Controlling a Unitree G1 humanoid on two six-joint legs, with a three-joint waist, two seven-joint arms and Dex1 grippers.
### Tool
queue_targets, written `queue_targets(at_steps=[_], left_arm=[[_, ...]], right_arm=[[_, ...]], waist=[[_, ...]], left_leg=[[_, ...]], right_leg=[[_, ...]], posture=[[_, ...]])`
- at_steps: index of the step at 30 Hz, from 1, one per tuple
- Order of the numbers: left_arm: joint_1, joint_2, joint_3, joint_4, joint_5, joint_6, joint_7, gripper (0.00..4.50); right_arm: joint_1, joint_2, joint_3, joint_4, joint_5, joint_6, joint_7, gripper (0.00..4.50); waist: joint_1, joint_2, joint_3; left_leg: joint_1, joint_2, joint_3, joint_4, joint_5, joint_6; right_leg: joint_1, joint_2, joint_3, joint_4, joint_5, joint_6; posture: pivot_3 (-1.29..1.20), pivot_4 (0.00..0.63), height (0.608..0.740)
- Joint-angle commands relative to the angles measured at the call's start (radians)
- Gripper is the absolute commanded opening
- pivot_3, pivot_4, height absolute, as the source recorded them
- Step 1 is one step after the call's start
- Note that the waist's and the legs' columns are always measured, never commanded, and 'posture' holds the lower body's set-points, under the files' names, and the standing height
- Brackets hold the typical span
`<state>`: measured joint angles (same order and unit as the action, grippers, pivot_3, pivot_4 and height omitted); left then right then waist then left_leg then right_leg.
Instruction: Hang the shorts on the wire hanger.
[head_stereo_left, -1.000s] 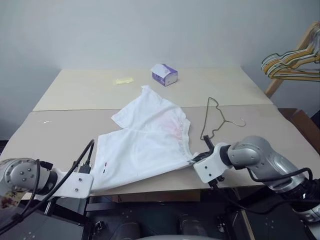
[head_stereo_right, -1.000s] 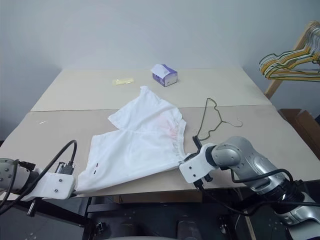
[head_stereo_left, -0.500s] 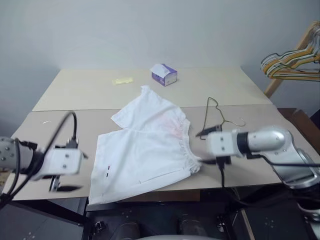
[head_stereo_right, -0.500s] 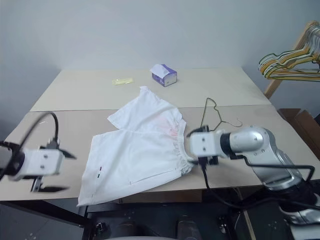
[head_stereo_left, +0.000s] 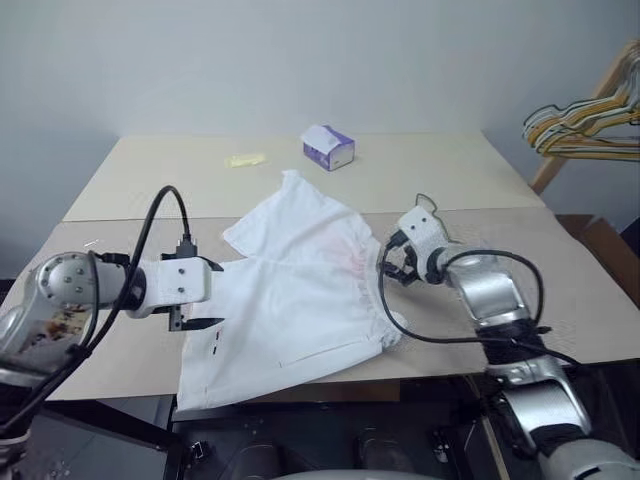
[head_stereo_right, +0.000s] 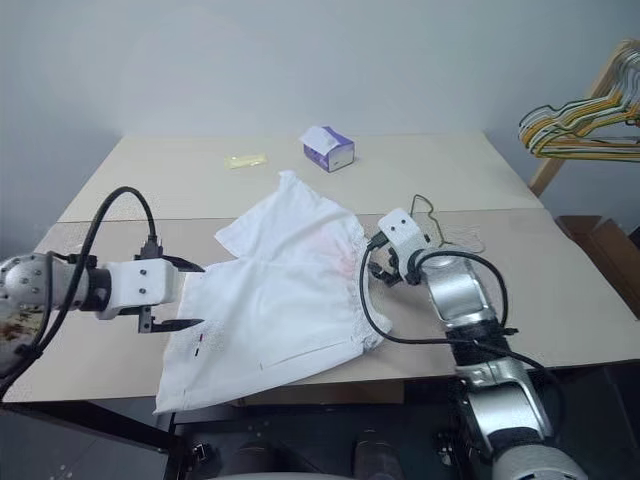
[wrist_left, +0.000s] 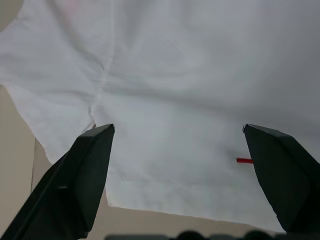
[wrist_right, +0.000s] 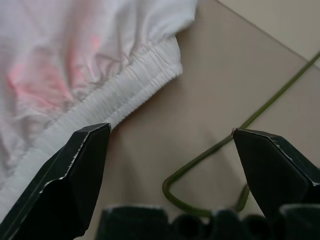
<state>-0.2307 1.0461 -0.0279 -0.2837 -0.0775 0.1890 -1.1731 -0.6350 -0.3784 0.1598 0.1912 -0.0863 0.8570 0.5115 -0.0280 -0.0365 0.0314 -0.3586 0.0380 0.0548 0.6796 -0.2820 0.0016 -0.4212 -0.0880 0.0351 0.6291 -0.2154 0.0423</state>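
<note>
The white shorts (head_stereo_left: 290, 290) lie spread flat on the table, waistband to the right and one hem just over the front edge. A tiny red mark (wrist_left: 244, 160) sits near that hem. My left gripper (head_stereo_left: 222, 294) is open just above the left leg of the shorts, holding nothing. Over bare table beside the gathered waistband (wrist_right: 135, 92), my right gripper (head_stereo_left: 385, 265) is also open and empty. The thin olive wire hanger (wrist_right: 215, 147) lies on the table right of the waistband, between and just beyond the right fingers, partly hidden by that arm.
A purple-white tissue box (head_stereo_left: 329, 149) and a small yellow scrap (head_stereo_left: 246, 160) sit at the back of the beige table (head_stereo_left: 150, 180). A bunch of coloured hangers (head_stereo_left: 585, 125) hangs from a wooden rack off the table's right side.
Both grippers have opened and let go of the shorts' front edge. The left one rose over the left leg. The right one rolled and moved forward to the waistband.
</note>
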Motion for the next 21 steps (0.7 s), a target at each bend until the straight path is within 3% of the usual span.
queue_targets(at_steps=[1, 8, 21], left_arm=[[-0.056, -0.022, -0.023, -0.001, 0.007, -0.017, 0.012, 4.46], [-0.084, -0.047, -0.067, 0.028, 0.033, -0.047, 0.017, 4.46], [-0.094, -0.062, -0.091, 0.109, 0.078, -0.121, 0.015, 4.46]], right_arm=[[-0.059, 0.016, -0.040, 0.103, -0.005, -0.070, -0.070, 4.50], [-0.064, 0.014, -0.064, 0.223, 0.013, -0.082, -0.103, 4.50], [0.076, -0.119, -0.177, 0.058, 0.068, 0.001, -0.092, 4.50]], waist=[[-0.010, 0.000, 0.000], [-0.045, 0.000, 0.000], [-0.060, 0.000, 0.000]], left_leg=[[0.000, 0.000, 0.000, 0.000, 0.000, 0.000], [0.000, -0.001, -0.001, 0.000, 0.000, 0.000], [0.001, -0.002, -0.002, 0.000, 0.000, 0.000]], right_leg=[[0.000, 0.000, 0.000, 0.000, 0.000, 0.000], [0.000, -0.001, 0.001, 0.000, 0.000, 0.001], [0.001, -0.002, 0.001, -0.001, 0.001, 0.002]], posture=[[-0.02, 0.000, 0.740], [-0.03, 0.000, 0.740], [-0.05, 0.000, 0.740]])
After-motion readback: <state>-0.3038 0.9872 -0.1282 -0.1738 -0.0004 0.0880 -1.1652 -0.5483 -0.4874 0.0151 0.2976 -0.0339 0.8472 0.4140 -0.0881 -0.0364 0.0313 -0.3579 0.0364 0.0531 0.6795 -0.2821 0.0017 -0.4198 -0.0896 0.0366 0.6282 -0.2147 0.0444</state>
